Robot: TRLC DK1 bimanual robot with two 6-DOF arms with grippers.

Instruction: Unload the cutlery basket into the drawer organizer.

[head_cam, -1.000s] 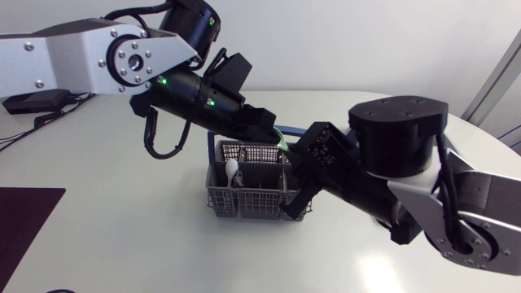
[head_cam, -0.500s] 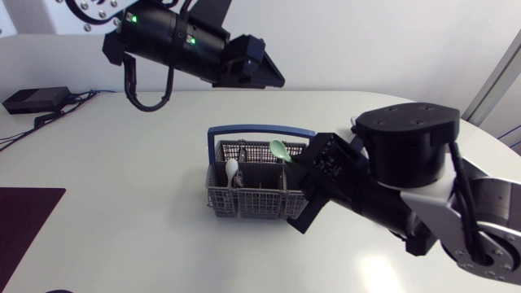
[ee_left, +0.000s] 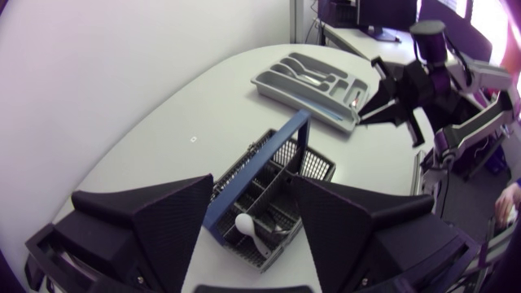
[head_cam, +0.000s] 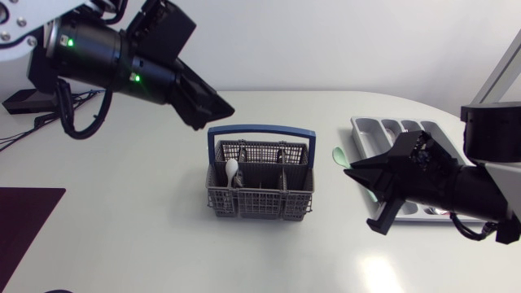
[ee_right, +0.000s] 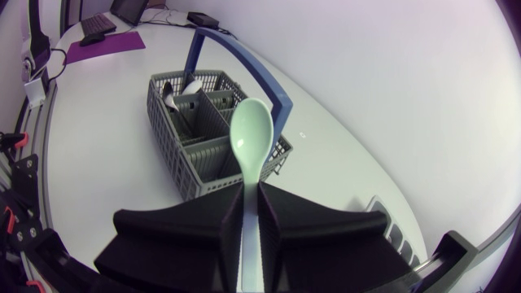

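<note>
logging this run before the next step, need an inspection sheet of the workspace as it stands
surface: white table, glossy
job's things: grey cutlery basket with a blue handle, upright mid-table, a white spoon standing in it; grey drawer organizer on the right arm's side, some cutlery in it; green spoon between basket and organizer
clutter: dark mat at the table's near left corner; black box at the left rear
grippers: left pincer open, holding nothing, up off the table left of the basket; right pincer shut on the green spoon's handle, bowl ahead of it
cables: black leads by the black box, away from the job's things
surroundings: white wall behind the table; desks with monitors and a person beyond it
</note>
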